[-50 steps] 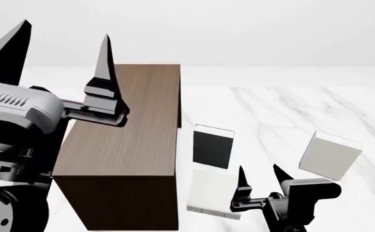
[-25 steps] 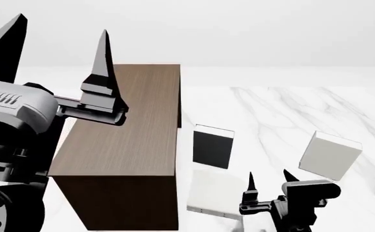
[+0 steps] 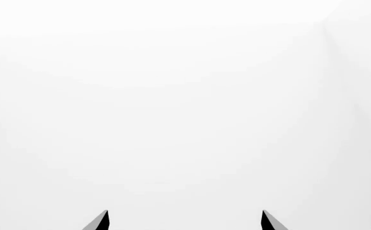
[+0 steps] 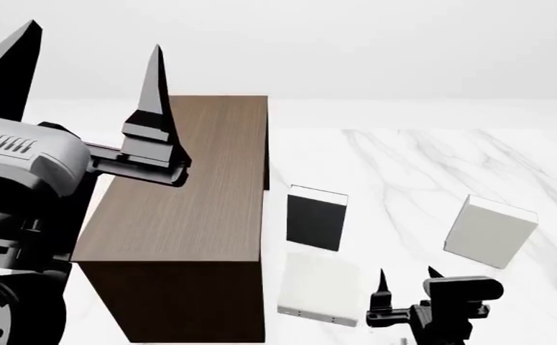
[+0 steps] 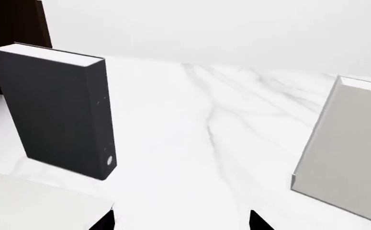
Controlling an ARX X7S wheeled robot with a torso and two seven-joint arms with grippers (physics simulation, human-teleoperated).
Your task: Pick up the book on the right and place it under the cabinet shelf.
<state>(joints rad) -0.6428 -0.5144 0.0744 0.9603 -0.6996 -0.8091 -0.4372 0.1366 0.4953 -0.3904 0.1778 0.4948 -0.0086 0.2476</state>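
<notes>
The book [image 4: 489, 231] is pale white and nearly square, standing upright at the right of the marble table; in the right wrist view the book [image 5: 348, 158] stands ahead and off to one side. My right gripper [image 4: 407, 277] is open and empty, low over the table between the flat pale book and this one; its tips [image 5: 182, 220] hold nothing. The dark-brown cabinet shelf [image 4: 182, 215] stands at the left. My left gripper [image 4: 91, 43] is open, raised above the cabinet, and in its wrist view [image 3: 185, 220] faces only blank white.
A black book [image 4: 317, 219] stands upright beside the cabinet, also seen as the black book [image 5: 57, 110]. A second pale book [image 4: 321, 287] lies flat in front of it, next to my right gripper. The marble table [image 4: 422, 165] stretches back to the white wall.
My right gripper has shifted right, off the flat pale book and lower in the head view. The left arm rose slightly, then held still. No book moved.
</notes>
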